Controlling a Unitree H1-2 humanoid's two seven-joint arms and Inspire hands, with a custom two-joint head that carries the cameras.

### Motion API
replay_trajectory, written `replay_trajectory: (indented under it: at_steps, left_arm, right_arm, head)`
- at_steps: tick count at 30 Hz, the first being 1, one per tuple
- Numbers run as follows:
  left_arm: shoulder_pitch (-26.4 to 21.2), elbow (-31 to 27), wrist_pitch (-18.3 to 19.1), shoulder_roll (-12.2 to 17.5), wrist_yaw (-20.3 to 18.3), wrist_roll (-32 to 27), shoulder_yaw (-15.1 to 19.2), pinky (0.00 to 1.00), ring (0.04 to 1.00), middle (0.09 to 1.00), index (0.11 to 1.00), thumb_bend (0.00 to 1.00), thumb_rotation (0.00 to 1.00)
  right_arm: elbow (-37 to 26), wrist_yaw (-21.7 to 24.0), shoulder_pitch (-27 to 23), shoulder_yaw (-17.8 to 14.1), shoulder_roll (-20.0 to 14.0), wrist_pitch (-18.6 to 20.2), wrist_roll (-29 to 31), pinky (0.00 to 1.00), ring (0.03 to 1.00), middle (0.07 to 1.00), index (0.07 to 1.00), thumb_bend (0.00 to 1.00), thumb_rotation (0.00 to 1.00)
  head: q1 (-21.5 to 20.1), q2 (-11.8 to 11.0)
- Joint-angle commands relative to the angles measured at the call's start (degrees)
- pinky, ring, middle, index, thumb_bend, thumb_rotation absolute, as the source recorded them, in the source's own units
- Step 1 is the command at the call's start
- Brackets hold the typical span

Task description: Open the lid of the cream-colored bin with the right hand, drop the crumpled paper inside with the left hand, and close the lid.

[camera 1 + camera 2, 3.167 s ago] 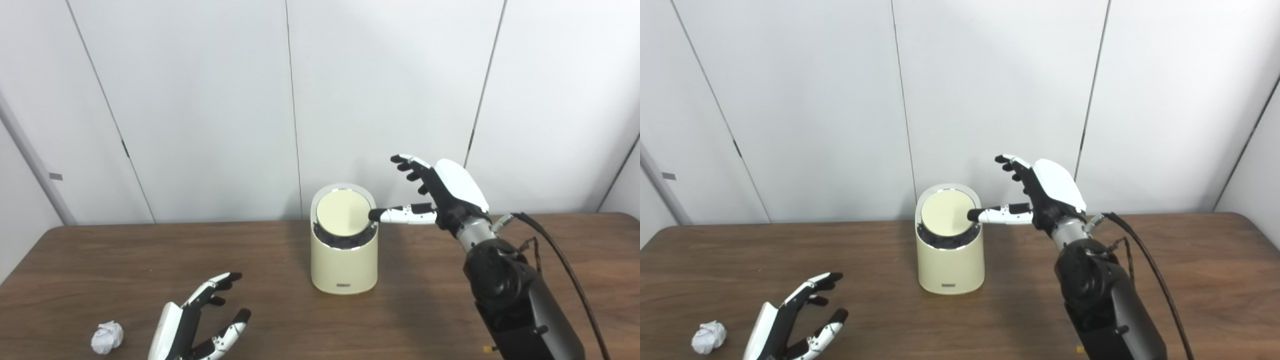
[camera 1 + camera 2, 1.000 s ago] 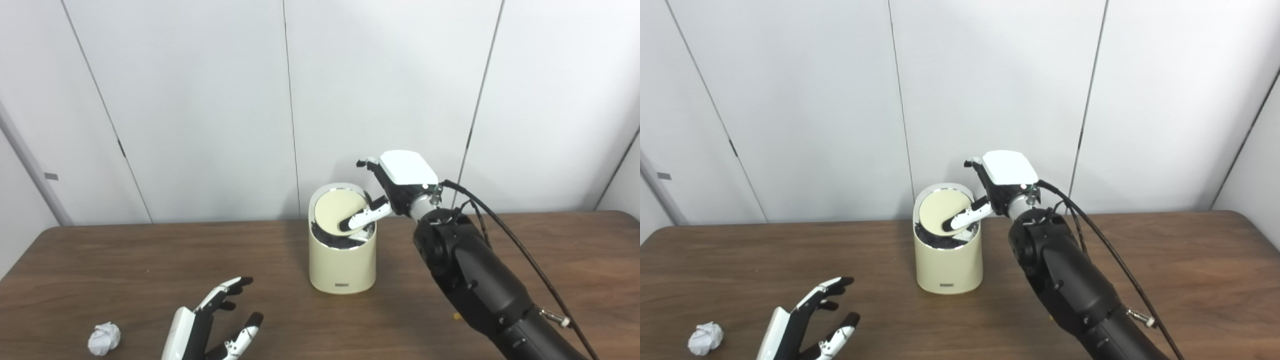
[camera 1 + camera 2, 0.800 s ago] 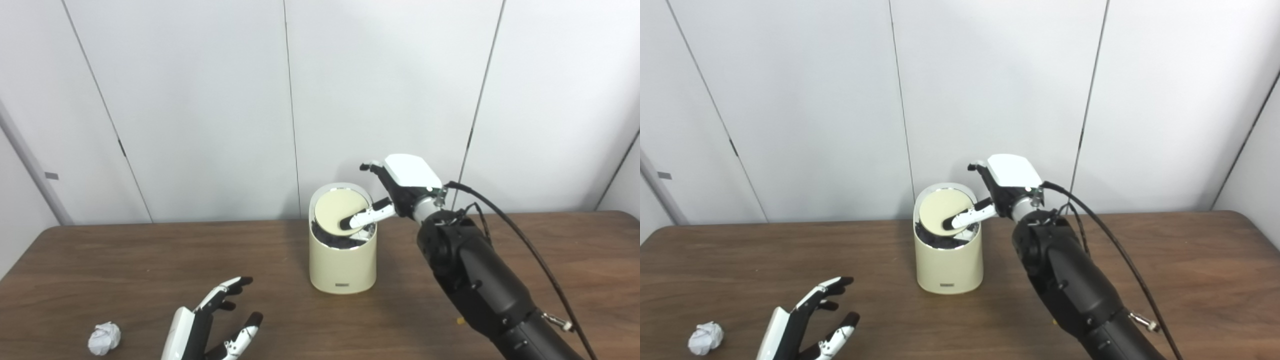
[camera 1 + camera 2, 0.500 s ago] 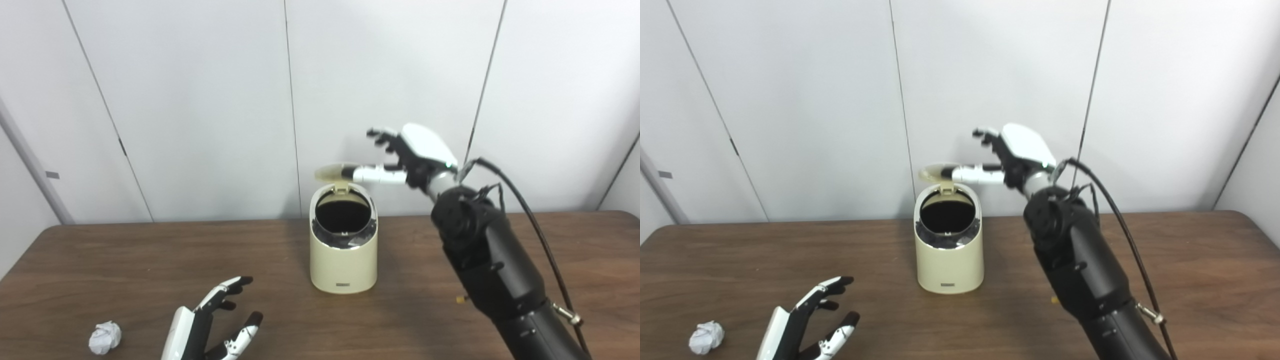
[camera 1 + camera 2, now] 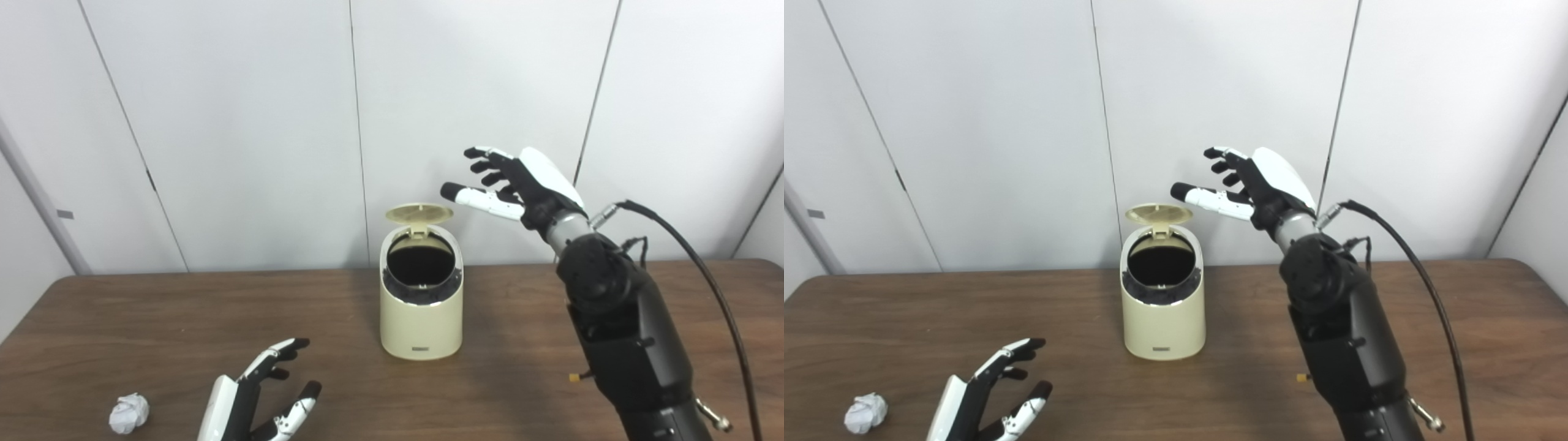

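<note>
Left eye view shows the bin (image 5: pixel 420 312) standing upright on the table (image 5: pixel 122 318), near the table's far edge and about midway across it. Its lid (image 5: pixel 419 213) is flipped up and hangs from a hinge at the back of the rim, so the dark inside of the bin is in plain sight through the round mouth. Above and to the right of the bin, the right hand (image 5: pixel 520 187) is held up in the air with fingers spread and nothing in it; its thumb points toward the lid, close to the lid's right edge, but a gap shows between them and they do not touch. The right arm rises from the bottom edge to the right of the bin, with a black cable (image 5: pixel 704 269) looping off its wrist. In front of the bin and to its left, near the table's front edge, the left hand (image 5: pixel 245 401) is also unclenched and empty, fingers apart and pointing up toward the bin. The paper (image 5: pixel 129 413), a small white crumpled ball, lies on the table left of the left hand, clear of it and well apart from the bin.
</note>
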Motion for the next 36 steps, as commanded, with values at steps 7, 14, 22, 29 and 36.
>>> replay_trajectory:
  at_steps: [7,14,22,29,36]
  left_arm:
    - [-0.07,1.23,-2.4,0.8,1.06,-0.84,0.05,0.66,0.772,0.808,0.785,0.5,0.5]
    - [-0.17,2.06,-3.39,1.33,1.27,-1.26,0.33,0.67,0.776,0.81,0.787,0.51,0.53]
    - [-0.45,2.68,-3.62,1.59,1.05,-2.15,0.9,0.66,0.774,0.806,0.785,0.51,0.52]
    - [-0.64,3.35,-4.36,2.1,1.34,-2.08,1.1,0.66,0.773,0.803,0.779,0.49,0.48]
    - [-0.41,3.44,-4.66,2.53,1.47,-1.88,1.2,0.66,0.775,0.803,0.787,0.5,0.51]
  right_arm:
    - [-7.7,-6.74,6.62,-4.51,-0.97,-7.76,12.27,0.66,0.771,0.832,0.828,0.95,0.94]
    - [-12.21,-11.48,16.73,-6.19,-2.45,-14.13,16.4,0.83,0.888,0.892,0.852,0.99,0.95]
    - [-3.28,-18.52,26.59,-8.71,-2.25,-32.07,24.6,0.79,0.851,0.858,0.859,0.97,0.89]
    - [4.44,-23.07,32.71,-8.53,-1.8,-43.75,25.04,0.73,0.825,0.84,0.855,0.91,0.85]
    - [6.82,-26.13,36.86,-8.04,-0.81,-48.0,24.39,0.79,0.852,0.859,0.863,0.89,0.84]
  head:
    - [0.02,0.04]
    - [-0.11,0.02]
    - [-0.43,-0.18]
    - [-0.62,-0.23]
    - [-0.79,0.04]
